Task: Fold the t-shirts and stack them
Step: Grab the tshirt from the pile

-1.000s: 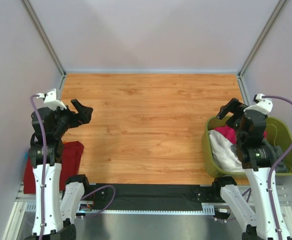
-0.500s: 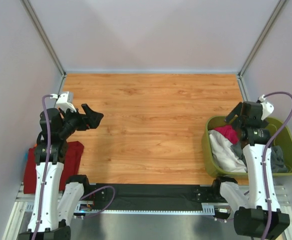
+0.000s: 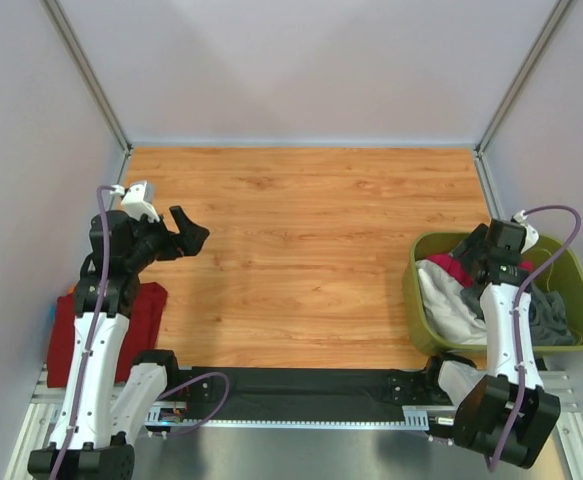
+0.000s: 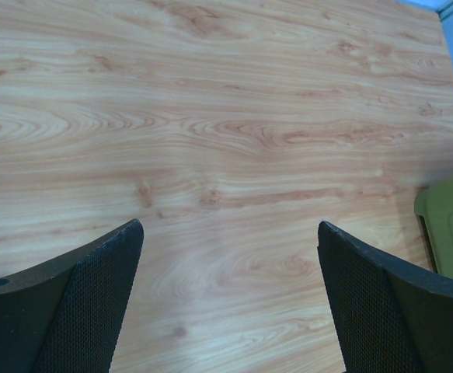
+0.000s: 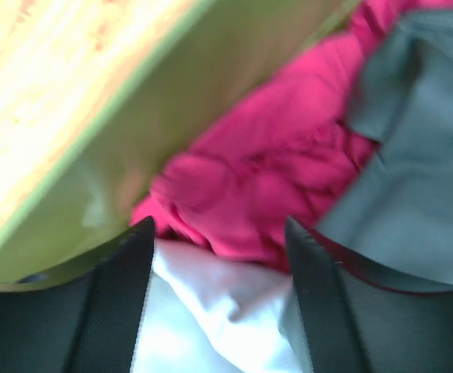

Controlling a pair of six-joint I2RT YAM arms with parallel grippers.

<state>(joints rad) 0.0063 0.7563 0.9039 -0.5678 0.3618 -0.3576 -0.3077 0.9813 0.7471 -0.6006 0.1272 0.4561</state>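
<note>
Three shirts heaped inside the olive-green plastic bin (image 3: 416, 312): magenta t-shirt (image 5: 273, 155) uppermost by the bin's far-left wall, white t-shirt (image 3: 446, 300) along its left side, grey t-shirt (image 5: 412, 171) toward its right. Reaches into the bin with the right hand (image 5: 218, 233), fingers (image 5: 125, 311) standing apart either side of a soft magenta fold, nothing pinched yet; probably set there to lift that shirt first. Holds the left hand (image 4: 230, 233) well left of the bin, spread wide above bare wood-grain table (image 3: 311, 230), likely waiting for cloth. Far left of the bin, lying flat: darker red t-shirt (image 3: 71, 340). Smooth rigid bin wall; limp, creased cloth.
</note>
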